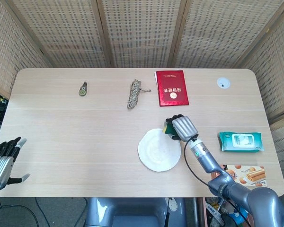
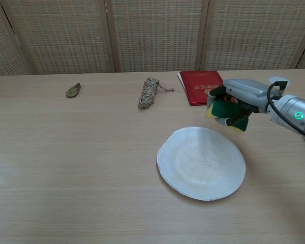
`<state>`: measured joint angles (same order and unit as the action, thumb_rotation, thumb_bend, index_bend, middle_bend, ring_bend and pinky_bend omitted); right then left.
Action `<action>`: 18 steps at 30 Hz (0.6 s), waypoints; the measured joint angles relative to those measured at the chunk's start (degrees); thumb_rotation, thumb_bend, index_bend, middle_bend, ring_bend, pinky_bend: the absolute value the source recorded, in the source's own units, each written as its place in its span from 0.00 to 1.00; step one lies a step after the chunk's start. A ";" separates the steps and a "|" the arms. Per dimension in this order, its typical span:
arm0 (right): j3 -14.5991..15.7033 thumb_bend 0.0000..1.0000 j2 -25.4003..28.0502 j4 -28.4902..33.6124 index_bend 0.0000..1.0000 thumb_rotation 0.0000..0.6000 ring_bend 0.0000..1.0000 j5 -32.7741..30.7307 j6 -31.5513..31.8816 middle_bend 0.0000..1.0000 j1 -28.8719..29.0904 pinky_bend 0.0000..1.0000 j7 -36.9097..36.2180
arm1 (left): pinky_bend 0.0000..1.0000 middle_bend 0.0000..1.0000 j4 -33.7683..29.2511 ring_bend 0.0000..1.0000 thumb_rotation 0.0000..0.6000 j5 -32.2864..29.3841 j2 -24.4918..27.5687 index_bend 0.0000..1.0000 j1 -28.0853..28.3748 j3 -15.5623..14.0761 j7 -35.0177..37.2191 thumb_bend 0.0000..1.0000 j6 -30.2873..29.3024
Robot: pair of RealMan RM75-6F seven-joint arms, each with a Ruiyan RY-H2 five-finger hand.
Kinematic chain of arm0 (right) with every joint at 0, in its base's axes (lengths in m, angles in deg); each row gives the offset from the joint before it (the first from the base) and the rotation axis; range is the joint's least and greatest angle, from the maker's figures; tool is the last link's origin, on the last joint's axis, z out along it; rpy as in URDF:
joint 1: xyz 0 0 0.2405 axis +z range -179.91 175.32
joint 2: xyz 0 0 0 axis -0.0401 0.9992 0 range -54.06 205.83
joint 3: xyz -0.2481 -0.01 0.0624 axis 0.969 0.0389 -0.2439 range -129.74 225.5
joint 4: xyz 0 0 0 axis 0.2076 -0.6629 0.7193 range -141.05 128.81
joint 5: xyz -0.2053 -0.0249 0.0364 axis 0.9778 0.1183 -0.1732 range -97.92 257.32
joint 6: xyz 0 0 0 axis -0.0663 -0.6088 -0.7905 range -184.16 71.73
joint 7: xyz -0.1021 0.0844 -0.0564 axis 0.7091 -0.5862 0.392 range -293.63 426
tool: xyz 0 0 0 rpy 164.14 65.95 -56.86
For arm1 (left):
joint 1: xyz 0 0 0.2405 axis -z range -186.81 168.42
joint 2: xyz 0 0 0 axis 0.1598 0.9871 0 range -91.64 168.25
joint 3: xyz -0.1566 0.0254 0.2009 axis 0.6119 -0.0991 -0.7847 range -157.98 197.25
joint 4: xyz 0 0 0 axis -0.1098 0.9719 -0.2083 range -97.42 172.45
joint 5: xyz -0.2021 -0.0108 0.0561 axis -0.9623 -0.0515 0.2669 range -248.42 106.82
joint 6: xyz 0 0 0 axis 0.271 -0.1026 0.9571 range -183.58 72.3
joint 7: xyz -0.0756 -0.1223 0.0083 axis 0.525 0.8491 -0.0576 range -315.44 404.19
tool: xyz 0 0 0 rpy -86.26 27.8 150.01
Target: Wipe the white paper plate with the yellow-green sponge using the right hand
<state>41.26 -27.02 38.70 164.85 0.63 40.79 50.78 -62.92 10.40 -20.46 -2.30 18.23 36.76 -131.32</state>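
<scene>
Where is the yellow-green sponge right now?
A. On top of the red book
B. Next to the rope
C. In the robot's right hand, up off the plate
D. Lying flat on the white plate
C: the right hand holds the sponge lifted beyond the far right edge of the white paper plate, which lies bare.

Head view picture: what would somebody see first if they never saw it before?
Probably the right robot hand, holding a yellow-green sponge just past the far right edge of the white paper plate near the table's front middle. Next, the bright red booklet at the back of the table.
</scene>
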 measured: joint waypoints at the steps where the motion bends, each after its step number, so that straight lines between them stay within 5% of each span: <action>1: 0.09 0.31 0.58 -0.11 0.45 1.00 0.25 -0.58 -1.73 0.42 0.08 0.26 0.96 | 0.00 0.00 -0.02 0.00 1.00 0.02 0.00 0.00 0.03 0.01 -0.05 0.00 0.01; 6: 0.88 0.19 2.42 0.20 0.26 1.00 0.00 -2.35 -7.26 0.16 0.37 0.10 5.34 | 0.00 0.00 -0.09 0.00 1.00 -0.17 -0.02 0.00 0.11 0.07 -0.24 0.00 0.14; 18: -0.50 0.19 6.92 11.17 0.19 1.00 0.00 -3.80 -4.09 0.00 -0.39 0.03 11.35 | 0.00 0.00 -0.30 0.00 1.00 -0.18 0.46 0.00 0.05 -0.12 0.17 0.00 0.30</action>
<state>40.76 -20.10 49.87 161.06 -3.47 40.40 62.13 -63.22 10.23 -20.00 -2.25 18.11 36.94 -131.02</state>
